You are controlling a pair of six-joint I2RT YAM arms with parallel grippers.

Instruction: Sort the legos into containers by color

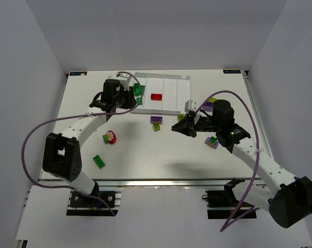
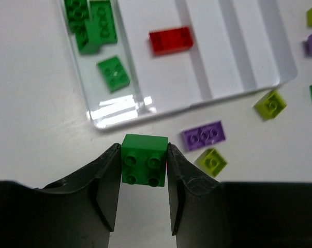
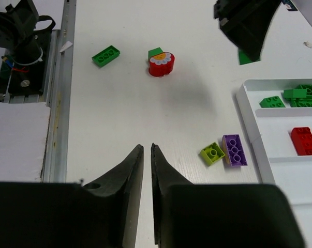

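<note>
My left gripper is shut on a green four-stud brick and holds it above the table, just short of the white tray's near edge. The tray's end compartment holds several green bricks. A red brick lies in the compartment beside it. In the top view the left gripper is at the tray's left near corner. My right gripper is shut and empty, high over bare table, right of the purple brick in the top view.
Loose bricks lie around: a purple and a yellow-green pair near the tray, a green one, and a red flower piece. Right of the tray lie a purple one and a yellow-green one.
</note>
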